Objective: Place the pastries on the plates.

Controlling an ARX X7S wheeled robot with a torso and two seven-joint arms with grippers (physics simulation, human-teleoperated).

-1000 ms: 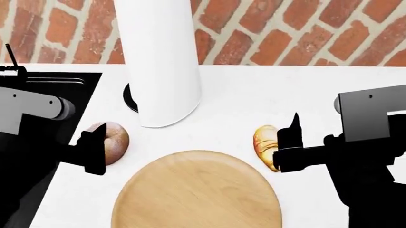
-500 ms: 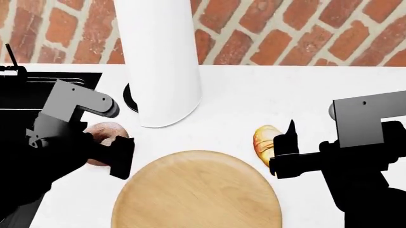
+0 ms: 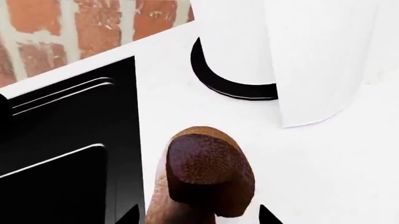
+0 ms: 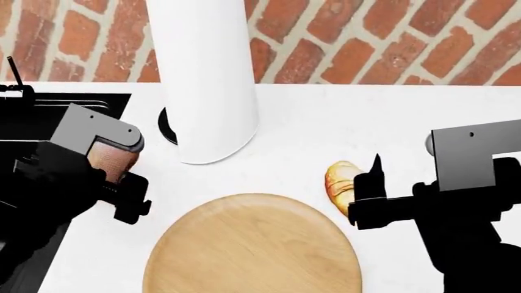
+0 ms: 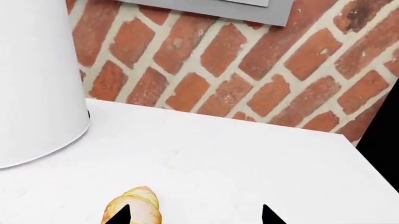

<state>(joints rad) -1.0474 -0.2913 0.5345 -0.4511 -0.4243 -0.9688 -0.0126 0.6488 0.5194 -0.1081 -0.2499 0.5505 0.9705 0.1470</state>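
The step in hand is judged to be the lifting of the doughnut [image 3: 209,179] by the left gripper [image 4: 114,183]. In the left wrist view the doughnut is seen between the two black fingertips, and in the head view it is tucked under the grey wrist block near the counter's left edge, beside the black hob [image 4: 57,116]; it is taken to be clamped and raised off the white counter [image 4: 342,122]. The next move calls for a carry toward the front of the counter, where the wooden plate [image 4: 252,250] lies, and a release over its middle.

The croissant [image 4: 338,183] lies on the counter just off the wooden plate's right rim. The right gripper [image 4: 366,195] is placed at it with the fingertips spread, one of them over the croissant; nothing is held yet. No white plate is in view. A tall white cylinder [image 4: 204,73] stands at the back.

Compared with half a second earlier, the left gripper has been drawn back and upward with the doughnut, away from the plate's rim; the right gripper has hardly shifted.
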